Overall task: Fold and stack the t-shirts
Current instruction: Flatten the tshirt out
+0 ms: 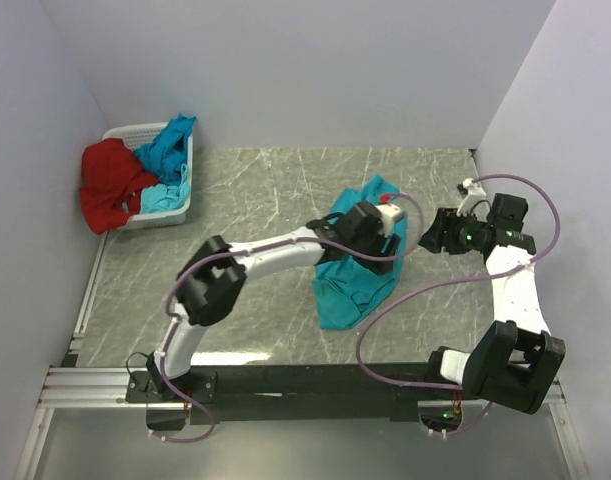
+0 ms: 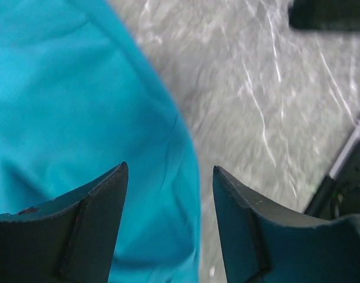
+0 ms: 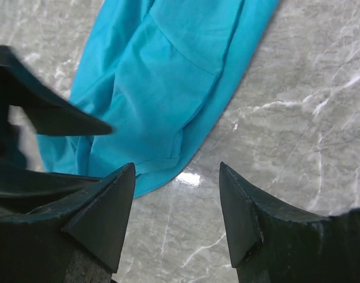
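Turquoise t-shirt lies crumpled and unfolded at the middle of the table; other shirts, red and turquoise, sit in the white basket at far left. Judgement: spreading comes first; each gripper should pinch a single layer at a hem corner and draw outward until flat. Left gripper hovers over the shirt's right edge, jaws spread, empty, its arm reaching forward across the cloth. Right gripper hangs beside that edge, jaws spread and empty, arm bent inward.
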Available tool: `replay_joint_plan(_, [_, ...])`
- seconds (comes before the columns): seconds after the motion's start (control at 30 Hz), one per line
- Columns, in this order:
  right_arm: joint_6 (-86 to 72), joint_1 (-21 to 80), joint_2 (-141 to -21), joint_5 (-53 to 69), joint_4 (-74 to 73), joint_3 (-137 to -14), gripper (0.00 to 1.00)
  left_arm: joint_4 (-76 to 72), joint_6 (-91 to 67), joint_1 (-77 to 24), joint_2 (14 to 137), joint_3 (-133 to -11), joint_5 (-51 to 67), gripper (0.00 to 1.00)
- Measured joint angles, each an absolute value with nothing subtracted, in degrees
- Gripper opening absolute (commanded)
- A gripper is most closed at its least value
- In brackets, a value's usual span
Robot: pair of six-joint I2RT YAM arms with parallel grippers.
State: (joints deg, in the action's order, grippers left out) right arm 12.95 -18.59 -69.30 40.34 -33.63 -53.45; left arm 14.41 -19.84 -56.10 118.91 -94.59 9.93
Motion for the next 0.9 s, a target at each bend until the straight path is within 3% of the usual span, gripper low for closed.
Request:
replay_joint_plan(0.23, [13.39, -21.56, -69.30, 44.42, -34.81, -53.45, 0.65, 18.04, -19.38, -60.64, 130.56, -107.20, 2.35, 0.65])
replay_joint_plan(0.4, [13.80, -22.02, -69.30, 45.93, -35.29, -53.45, 0.64, 22.63, -19.81, -62.50, 135.00, -110.32, -5.26, 0.57])
replay_joint_plan(0.5, [14.22, -22.20, -69.30, 46.19, -35.42, -53.45, 0.64, 24.10, -20.27, -63.13, 136.31, -111.39, -8.78, 0.49])
replay_joint_plan(0.63, [14.66, -22.55, -69.30, 46.61, -35.68, -53.45, 0.64, 25.10, -20.73, -63.26, 136.49, -112.03, -11.42, 0.24])
replay_joint_plan(0.77, [15.05, -22.68, -69.30, 47.20, -36.07, -53.45, 0.64, 24.88, -20.51, -63.20, 136.31, -111.87, -13.72, 0.24])
replay_joint_plan(0.9, [15.53, -22.68, -69.30, 47.99, -36.73, -53.45, 0.64, 24.80, -20.45, -62.57, 133.82, -109.54, -13.69, 0.38])
